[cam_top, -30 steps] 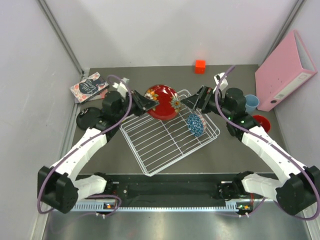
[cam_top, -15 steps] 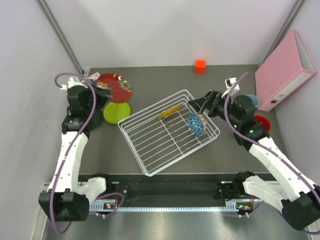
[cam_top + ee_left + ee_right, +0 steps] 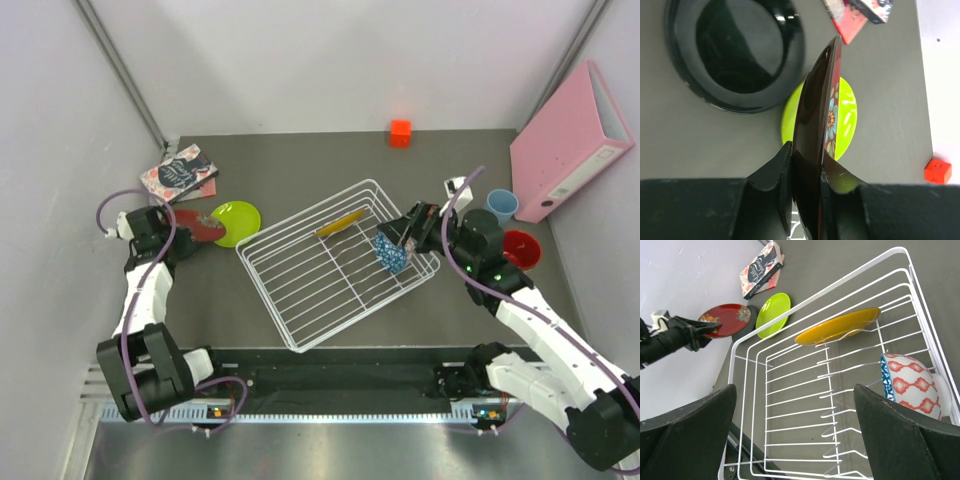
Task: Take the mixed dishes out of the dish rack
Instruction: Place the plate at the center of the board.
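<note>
The white wire dish rack (image 3: 330,290) lies at the table's middle. In it a yellow plate (image 3: 342,221) stands on edge near the far side, and a blue patterned bowl (image 3: 391,250) stands on edge at the right end. My left gripper (image 3: 182,228) is at the far left, shut on the rim of a red flowered plate (image 3: 207,228). In the left wrist view this red plate (image 3: 816,115) shows edge-on between the fingers, above a black plate (image 3: 735,50) and a lime green plate (image 3: 847,117). My right gripper (image 3: 410,228) hangs open just above the bowl (image 3: 912,385).
A light blue cup (image 3: 502,205) and a dark mug with red inside (image 3: 521,247) stand right of the rack. A pink binder (image 3: 570,140) leans at the back right. An orange-red cube (image 3: 400,132) sits at the back, a book (image 3: 178,172) at the back left.
My left arm carried the red plate from above the rack to the far left and lowered it beside the lime green plate. My right gripper drew in closer to the bowl.
</note>
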Tool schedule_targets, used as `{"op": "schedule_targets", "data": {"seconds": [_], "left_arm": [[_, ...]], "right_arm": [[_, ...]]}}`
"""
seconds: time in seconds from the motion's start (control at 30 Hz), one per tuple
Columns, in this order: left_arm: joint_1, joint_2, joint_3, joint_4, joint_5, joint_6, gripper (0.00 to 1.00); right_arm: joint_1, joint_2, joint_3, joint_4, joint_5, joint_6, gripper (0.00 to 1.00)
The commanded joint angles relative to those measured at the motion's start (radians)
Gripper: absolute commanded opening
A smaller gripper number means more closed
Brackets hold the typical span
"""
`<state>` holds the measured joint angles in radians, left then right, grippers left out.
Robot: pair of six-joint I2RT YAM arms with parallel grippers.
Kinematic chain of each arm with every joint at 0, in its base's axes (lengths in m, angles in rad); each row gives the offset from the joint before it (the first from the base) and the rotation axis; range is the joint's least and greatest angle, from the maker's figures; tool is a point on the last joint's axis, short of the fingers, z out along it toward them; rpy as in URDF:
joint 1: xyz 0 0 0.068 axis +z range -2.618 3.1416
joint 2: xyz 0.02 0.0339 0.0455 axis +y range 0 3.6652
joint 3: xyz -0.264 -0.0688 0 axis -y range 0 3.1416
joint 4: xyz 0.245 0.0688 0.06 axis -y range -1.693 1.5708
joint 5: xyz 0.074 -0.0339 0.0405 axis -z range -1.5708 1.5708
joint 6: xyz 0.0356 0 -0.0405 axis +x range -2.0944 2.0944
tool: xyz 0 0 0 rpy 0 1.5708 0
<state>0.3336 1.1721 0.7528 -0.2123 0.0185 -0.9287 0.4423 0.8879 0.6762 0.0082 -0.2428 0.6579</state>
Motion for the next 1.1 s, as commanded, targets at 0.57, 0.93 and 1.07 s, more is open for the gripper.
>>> {"op": "schedule_targets", "data": {"seconds": [0.57, 0.93, 1.07], "left_arm": [[0.044, 0.347, -0.078, 0.68, 0.409, -0.167, 0.0], [0.01, 0.477, 0.002, 0.625, 0.474, -0.086, 0.0], [-0.002, 0.509, 0.045, 0.531, 0.454, -0.041, 0.0]], "right_arm": [[0.001, -0.018, -0.04, 0.078, -0.029, -0.001, 0.99], [0.003, 0.036, -0.036, 0.095, -0.041, 0.008, 0.98], [0.003, 0.036, -0.035, 0.087, -0.036, 0.005, 0.98]]}}
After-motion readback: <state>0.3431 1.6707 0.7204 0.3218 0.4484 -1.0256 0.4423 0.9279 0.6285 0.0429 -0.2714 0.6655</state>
